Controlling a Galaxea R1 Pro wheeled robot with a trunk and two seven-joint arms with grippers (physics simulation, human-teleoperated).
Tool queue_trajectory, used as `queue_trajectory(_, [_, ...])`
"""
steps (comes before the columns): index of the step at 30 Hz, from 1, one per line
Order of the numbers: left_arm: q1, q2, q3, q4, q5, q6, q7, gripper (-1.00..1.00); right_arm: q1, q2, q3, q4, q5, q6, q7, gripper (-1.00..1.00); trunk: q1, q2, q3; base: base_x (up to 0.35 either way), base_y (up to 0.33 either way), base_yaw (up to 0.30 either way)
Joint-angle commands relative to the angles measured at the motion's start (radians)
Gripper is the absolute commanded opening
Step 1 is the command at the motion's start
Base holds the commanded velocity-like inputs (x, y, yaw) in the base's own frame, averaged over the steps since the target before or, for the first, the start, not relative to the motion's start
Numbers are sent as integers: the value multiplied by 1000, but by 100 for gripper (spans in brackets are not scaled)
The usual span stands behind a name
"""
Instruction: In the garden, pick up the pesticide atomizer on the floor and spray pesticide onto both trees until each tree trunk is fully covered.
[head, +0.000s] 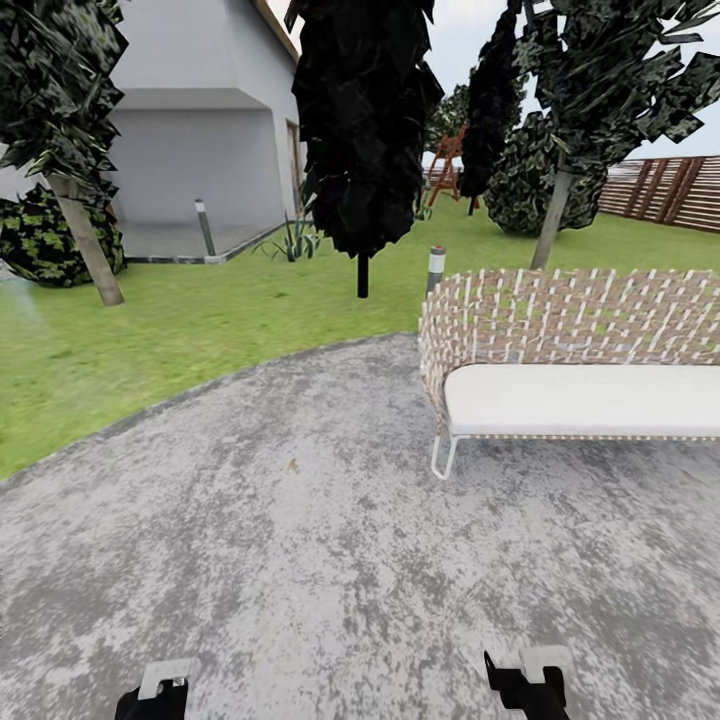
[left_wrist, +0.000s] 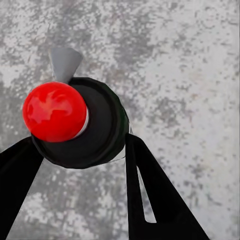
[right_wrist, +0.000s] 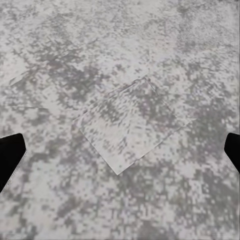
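Pesticide atomizer (left_wrist: 82, 125) sits clamped between the left gripper's (left_wrist: 82, 150) two black fingers (left_wrist: 150, 190), over the grey mottled floor (left_wrist: 190, 75). Its long axis runs toward the wrist camera, red top (left_wrist: 54, 111) nearest, grey nozzle pointing to about 12 o'clock. The right gripper (right_wrist: 120, 152) is spread wide, holding nothing. In the head view, tree trunks (head: 88, 240) stand at 10 and 2 o'clock on the lawn (head: 200, 320), a wicker bench (head: 580, 360) at 3.
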Motion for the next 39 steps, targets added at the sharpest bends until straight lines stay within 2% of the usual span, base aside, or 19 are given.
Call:
queue_trajectory(1, [-1, 0, 2, 1, 2, -3, 0, -100, 0, 0, 0, 1, 2, -3, 0, 100, -4, 7, 4, 0, 0, 71])
queue_trajectory(3, [-1, 0, 2, 1, 2, -3, 0, -100, 0, 0, 0, 1, 2, -3, 0, 100, -12, 21, 13, 0, 0, 71])
queue_trajectory(15, [-1, -6, 2, -1, 1, -2, 0, -100, 0, 0, 0, 0, 2, -2, -2, 100, -12, 21, 30, 0, 0, 117])
queue_trajectory(35, [-1, -9, 1, 3, 0, -1, 0, -100, 0, 3, 2, 0, 2, -1, -2, 100, -12, 21, 28, 0, 0, 275])
queue_trajectory(39, [-1, -10, 1, 4, 2, -2, 0, -100, 0, 3, 2, 0, 3, -1, -2, 100, -12, 21, 27, 200, 13, 279])
